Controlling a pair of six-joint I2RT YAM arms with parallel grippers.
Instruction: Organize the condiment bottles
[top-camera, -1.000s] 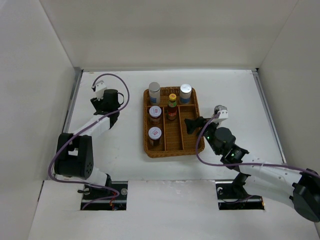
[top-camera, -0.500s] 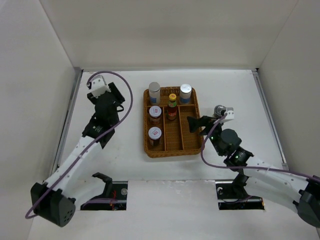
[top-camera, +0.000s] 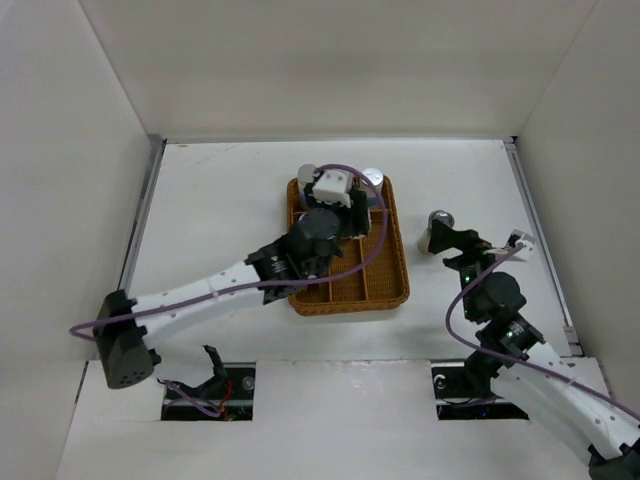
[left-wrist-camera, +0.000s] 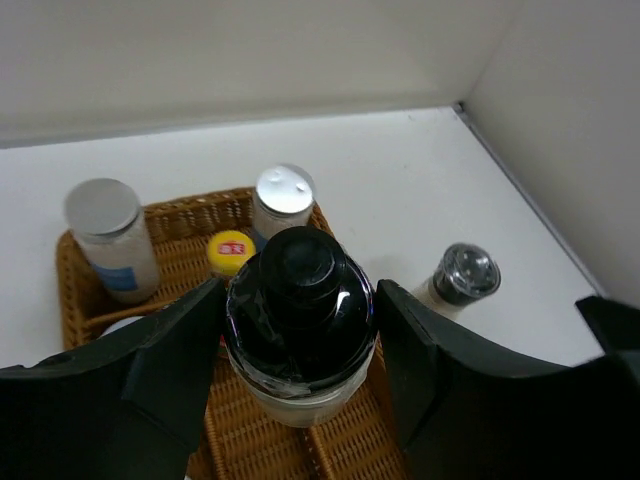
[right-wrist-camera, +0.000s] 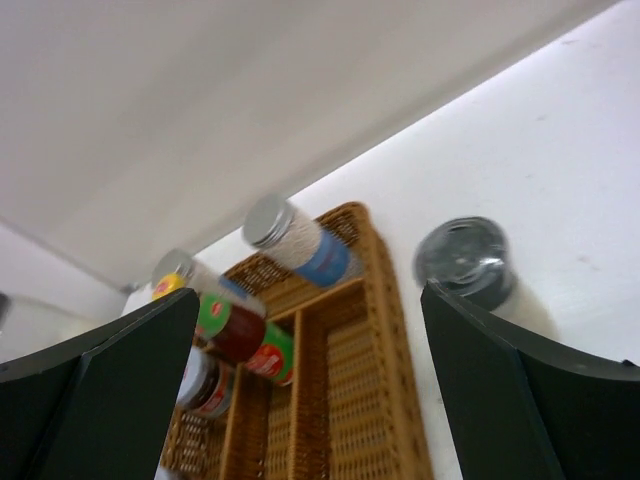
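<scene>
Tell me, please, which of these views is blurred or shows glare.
Right wrist view: tilted and blurred, the grey-capped shaker and basket smeared. Left wrist view: sharp, small glare spots on the black-capped shaker in the left tool. Top external view: even light, faint shadows.

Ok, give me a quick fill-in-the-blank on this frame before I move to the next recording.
1. The shaker held by the left gripper, above the wicker basket, has a ___ cap.
2. The grey-capped shaker stands on the ___, outside the basket.
3. The right gripper is wide ___.
4. The slim sauce bottle has a ___ cap.
Missing words: black; table; open; yellow.
</scene>
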